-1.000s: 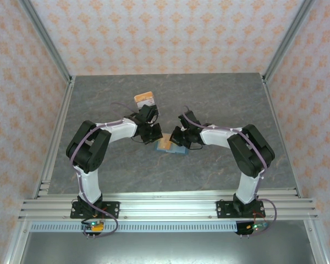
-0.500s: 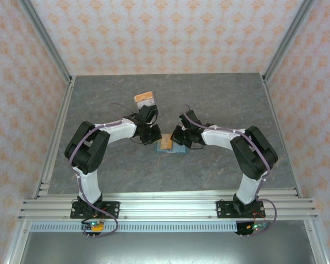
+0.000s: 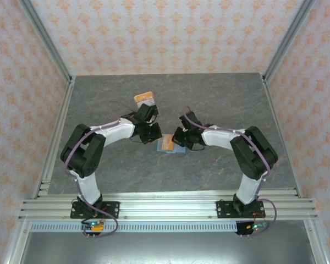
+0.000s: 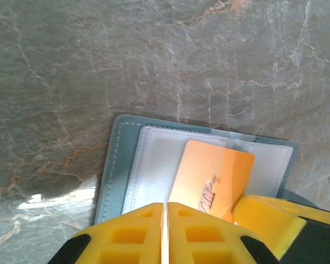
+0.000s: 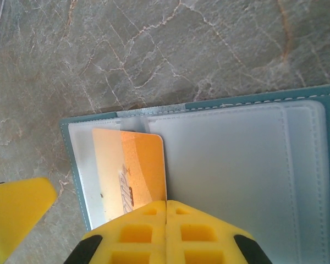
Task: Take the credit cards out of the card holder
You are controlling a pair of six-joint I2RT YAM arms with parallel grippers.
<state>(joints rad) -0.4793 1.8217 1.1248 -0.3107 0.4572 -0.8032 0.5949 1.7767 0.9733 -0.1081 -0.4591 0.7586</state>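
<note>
Left gripper [image 4: 165, 231] looks closed to a hairline from here, its tips over one edge of the card holder [image 5: 225, 165]; I cannot tell whether it pinches anything. My right gripper [image 5: 166, 225] is fully closed, its tips down on the holder at the corner of an orange credit card [image 5: 137, 170] that lies partly out of its clear pocket. I see the holder lying open near the middle of the worktop [image 5: 154, 44].
</note>
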